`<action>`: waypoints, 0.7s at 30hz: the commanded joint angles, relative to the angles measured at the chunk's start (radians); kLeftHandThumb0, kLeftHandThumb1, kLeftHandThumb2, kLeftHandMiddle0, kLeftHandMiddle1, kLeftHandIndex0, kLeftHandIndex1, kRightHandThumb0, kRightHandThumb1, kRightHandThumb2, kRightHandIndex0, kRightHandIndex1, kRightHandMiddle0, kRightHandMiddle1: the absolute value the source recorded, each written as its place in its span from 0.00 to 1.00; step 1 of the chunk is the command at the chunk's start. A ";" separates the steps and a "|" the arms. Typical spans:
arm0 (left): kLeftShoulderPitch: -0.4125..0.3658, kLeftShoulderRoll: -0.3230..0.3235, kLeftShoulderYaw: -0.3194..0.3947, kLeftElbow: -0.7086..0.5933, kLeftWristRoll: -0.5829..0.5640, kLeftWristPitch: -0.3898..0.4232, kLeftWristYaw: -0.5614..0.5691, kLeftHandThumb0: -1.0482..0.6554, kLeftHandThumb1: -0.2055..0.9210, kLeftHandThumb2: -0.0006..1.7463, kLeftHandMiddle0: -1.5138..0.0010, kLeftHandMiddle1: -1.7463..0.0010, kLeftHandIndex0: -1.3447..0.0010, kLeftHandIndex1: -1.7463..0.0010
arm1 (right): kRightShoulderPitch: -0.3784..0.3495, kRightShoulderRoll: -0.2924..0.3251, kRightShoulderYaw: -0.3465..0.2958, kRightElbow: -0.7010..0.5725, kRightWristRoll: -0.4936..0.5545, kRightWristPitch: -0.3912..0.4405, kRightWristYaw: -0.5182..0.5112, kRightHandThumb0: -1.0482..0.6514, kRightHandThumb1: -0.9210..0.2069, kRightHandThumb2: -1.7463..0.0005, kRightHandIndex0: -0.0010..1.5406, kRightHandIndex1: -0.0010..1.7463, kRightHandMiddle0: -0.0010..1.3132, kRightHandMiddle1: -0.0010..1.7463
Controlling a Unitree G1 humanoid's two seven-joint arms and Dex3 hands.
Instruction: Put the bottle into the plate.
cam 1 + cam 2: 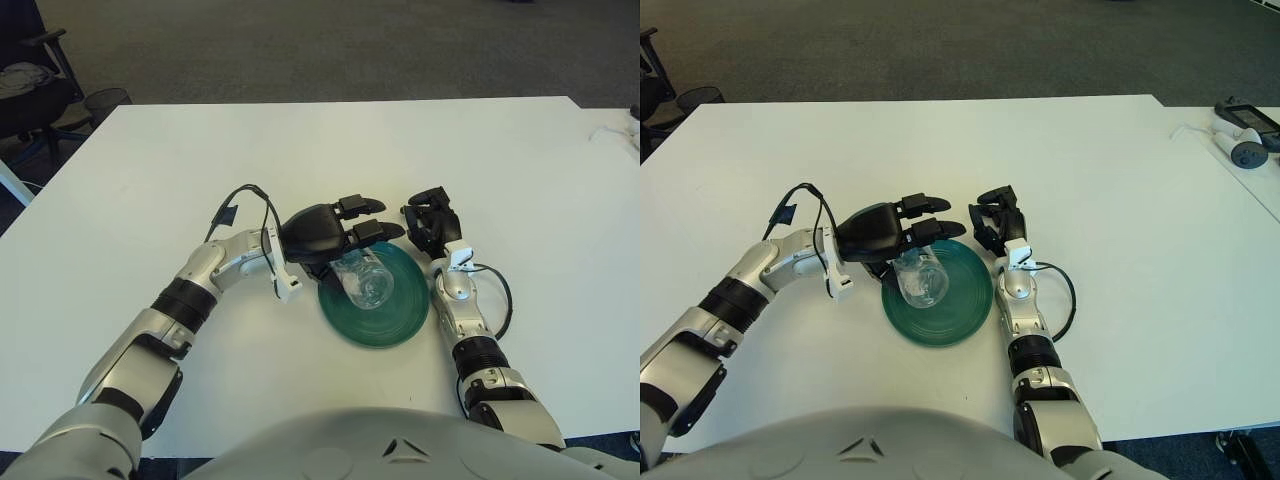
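I see the clear bottle lying on its side in the green plate on the white tabletop. My left hand hovers over its upper end — fingers straightened, gripping nothing. My right hand sits just beside the plate's right rim, fingers curled, empty.

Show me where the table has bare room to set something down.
The table is bare beyond both hands, along its far edge, and left of the left hand. It is crowded at the middle: the plate holds the bottle, with the right hand close beside it.
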 commanded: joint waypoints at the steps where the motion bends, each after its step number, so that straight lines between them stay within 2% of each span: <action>1: -0.016 0.014 -0.006 -0.011 0.007 0.002 0.004 0.00 1.00 0.60 1.00 1.00 1.00 0.99 | 0.059 0.003 -0.006 0.093 0.014 0.070 0.016 0.41 0.00 0.74 0.22 0.57 0.19 0.97; 10: -0.015 0.023 -0.004 -0.016 -0.009 -0.009 0.005 0.00 1.00 0.59 1.00 1.00 1.00 1.00 | 0.050 0.002 -0.012 0.113 0.021 0.061 0.026 0.41 0.00 0.74 0.22 0.57 0.19 0.96; 15: -0.025 0.030 -0.008 -0.011 -0.026 -0.021 -0.016 0.00 1.00 0.59 1.00 1.00 1.00 1.00 | 0.015 -0.027 -0.035 0.215 0.045 0.016 0.076 0.41 0.00 0.74 0.23 0.58 0.20 0.96; 17: -0.029 0.032 -0.010 -0.012 -0.031 -0.019 -0.030 0.00 1.00 0.58 1.00 1.00 1.00 1.00 | 0.005 -0.034 -0.043 0.246 0.049 -0.003 0.090 0.41 0.00 0.74 0.23 0.59 0.19 0.96; 21: -0.041 0.042 -0.018 -0.055 -0.069 0.023 -0.136 0.00 1.00 0.57 1.00 1.00 1.00 1.00 | -0.007 -0.021 -0.046 0.278 0.049 -0.027 0.082 0.41 0.00 0.74 0.21 0.61 0.19 0.97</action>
